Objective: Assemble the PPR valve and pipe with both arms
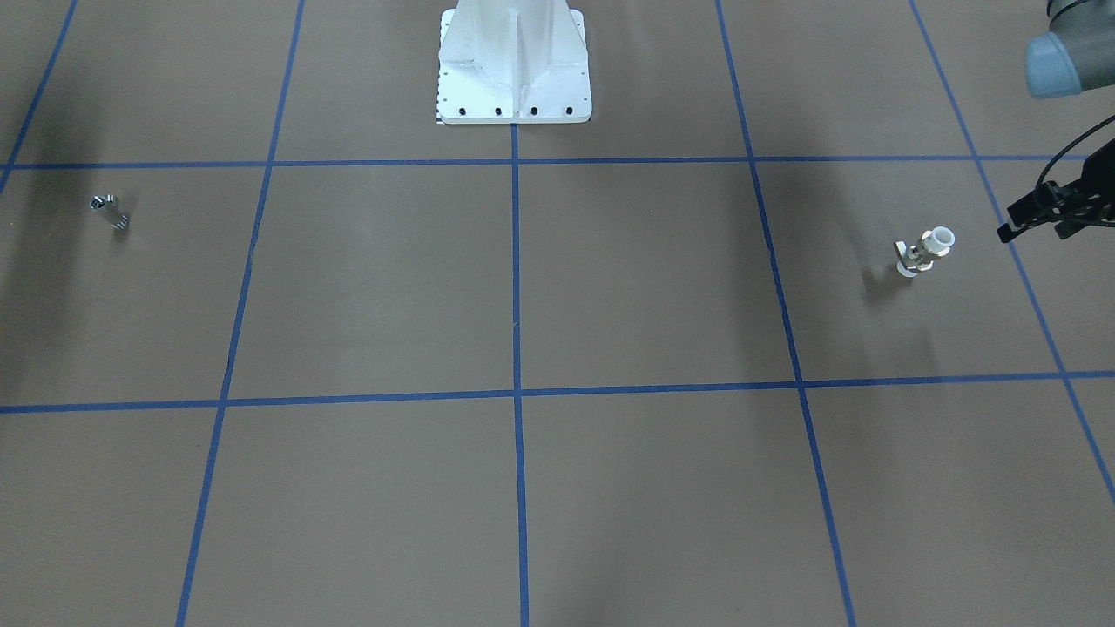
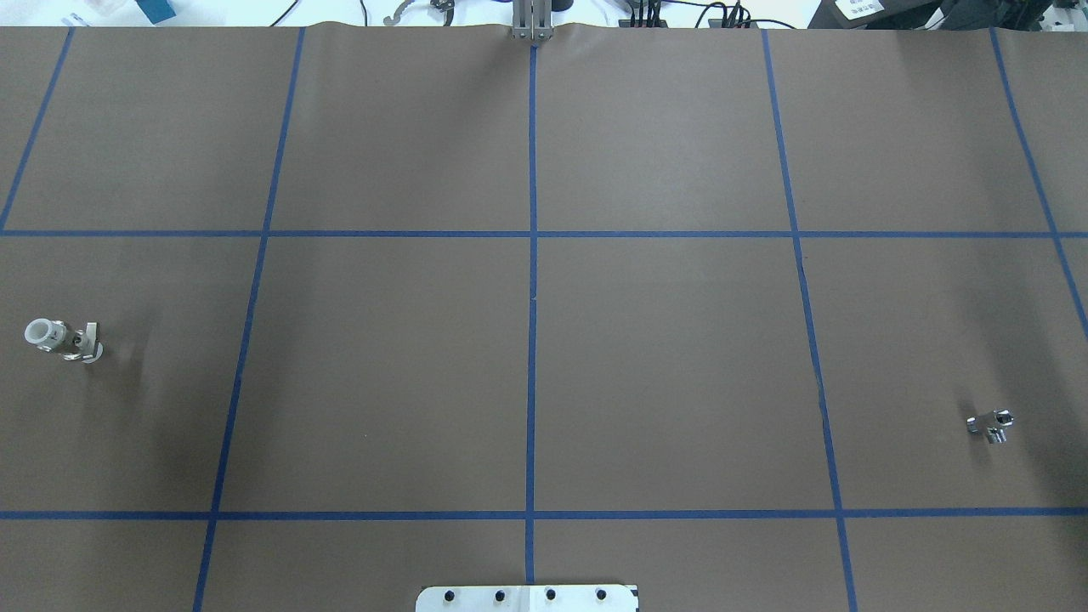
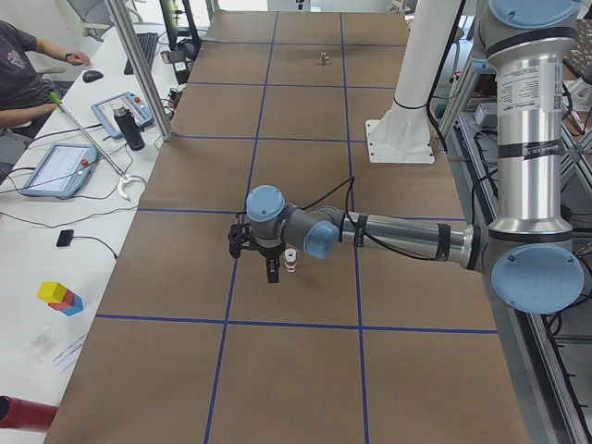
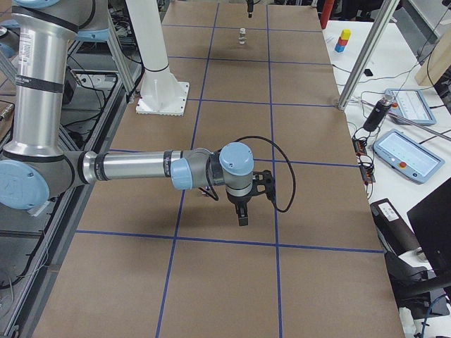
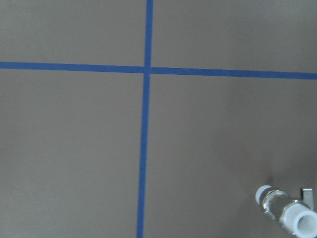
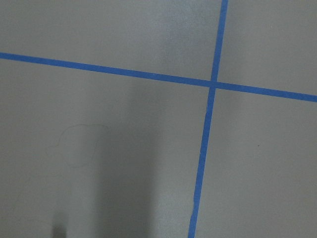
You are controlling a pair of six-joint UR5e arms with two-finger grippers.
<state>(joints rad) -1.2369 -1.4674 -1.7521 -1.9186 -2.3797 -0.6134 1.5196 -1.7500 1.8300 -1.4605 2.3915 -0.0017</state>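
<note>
The PPR valve [image 1: 925,251] lies on the brown table, white ends with metal rings in the middle; it also shows in the overhead view [image 2: 61,338] at far left and at the left wrist view's bottom right [image 5: 287,210]. The pipe [image 1: 110,210] is a small silver cylinder far across the table, at the right in the overhead view [image 2: 990,422]. My left gripper [image 1: 1010,228] hangs just beside the valve [image 3: 290,262], apart from it; it is open. My right gripper [image 4: 242,217] points down over the table near the pipe's area; it is open.
The white bolted pedestal [image 1: 514,78] stands at the table's robot side. Blue tape lines [image 2: 532,297] divide the brown surface into squares. A side bench with tablets [image 3: 60,166] and a seated person [image 3: 23,74] runs along the far edge.
</note>
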